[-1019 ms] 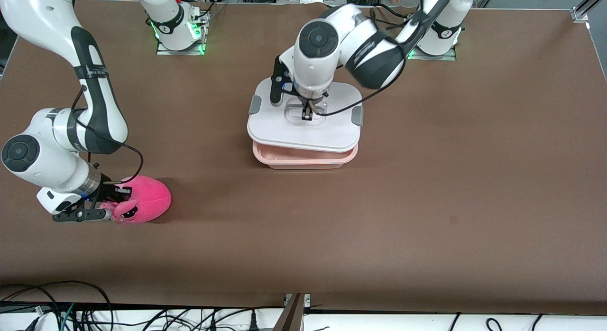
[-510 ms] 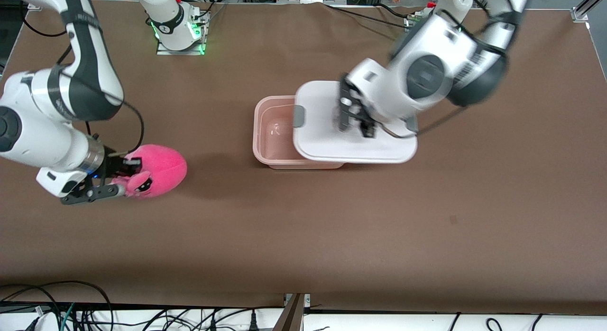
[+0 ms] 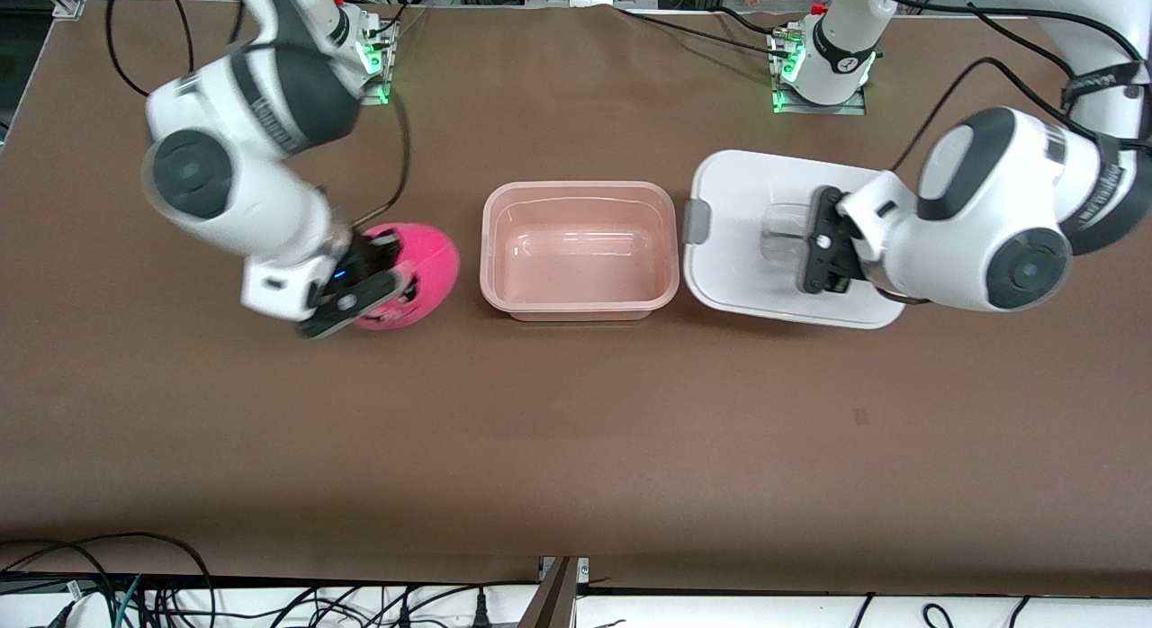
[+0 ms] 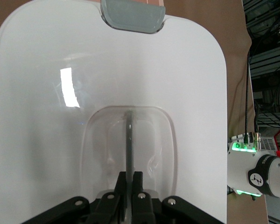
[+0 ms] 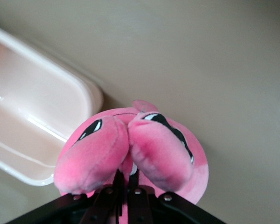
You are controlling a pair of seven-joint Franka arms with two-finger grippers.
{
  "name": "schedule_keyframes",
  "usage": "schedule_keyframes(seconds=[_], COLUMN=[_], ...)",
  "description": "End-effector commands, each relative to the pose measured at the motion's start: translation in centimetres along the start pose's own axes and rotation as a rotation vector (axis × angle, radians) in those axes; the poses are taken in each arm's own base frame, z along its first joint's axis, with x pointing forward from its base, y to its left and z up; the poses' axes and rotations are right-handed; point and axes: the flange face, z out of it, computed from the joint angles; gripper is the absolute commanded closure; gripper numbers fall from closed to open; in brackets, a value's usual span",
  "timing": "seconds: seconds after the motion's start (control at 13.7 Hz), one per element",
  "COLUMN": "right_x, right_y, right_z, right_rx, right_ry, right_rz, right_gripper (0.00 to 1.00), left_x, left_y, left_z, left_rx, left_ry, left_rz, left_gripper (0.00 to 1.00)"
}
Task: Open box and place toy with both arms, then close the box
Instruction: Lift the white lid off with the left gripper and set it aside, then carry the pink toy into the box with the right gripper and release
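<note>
Box open, lid and toy both held aloft.

Left gripper [image 3: 814, 253] fingers clenched on the clear handle [image 4: 129, 140] of the white lid [image 3: 747, 196], beside the pink tub [image 3: 579, 250] toward the left arm's end of the desk [image 3: 576, 430]. Right gripper [image 3: 355, 295] fingers grasping the pink toy [image 3: 423, 259], just beside the tub.

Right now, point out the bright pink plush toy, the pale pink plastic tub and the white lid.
Bright pink plush toy [image 3: 430, 261], front view, rounded body.
Pale pink plastic tub [image 3: 579, 189], front view, rim.
White lid [image 3: 733, 196], front view, bare top.
</note>
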Motion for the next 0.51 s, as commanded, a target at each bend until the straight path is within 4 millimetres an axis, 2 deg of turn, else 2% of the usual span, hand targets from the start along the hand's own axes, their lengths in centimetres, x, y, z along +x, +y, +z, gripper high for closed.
schedule_keyframes(seconds=[0.0, 0.15, 0.36, 0.44], right_x=[0.4, 0.7, 0.8, 0.9], right_y=[-5.7, -9.1, -12.5, -13.1], right_z=[0.0, 0.6, 1.4, 1.7], right_rx=[-0.050, -0.090, -0.145, -0.155], right_ry=[-0.038, -0.046, -0.056, -0.059], right_rz=[-0.102, -0.163, -0.232, -0.242], right_gripper=[1.00, 1.00, 1.00, 1.00], left_x=[-1.2, -1.2, -1.2, -1.2], left_y=[-0.2, -0.1, -0.2, -0.2], left_z=[0.1, 0.2, 0.2, 0.2], left_rx=[-0.023, -0.028, -0.028, -0.026], left_ry=[-0.020, -0.022, -0.022, -0.022], left_rz=[0.043, 0.060, 0.062, 0.061], left_gripper=[1.00, 1.00, 1.00, 1.00])
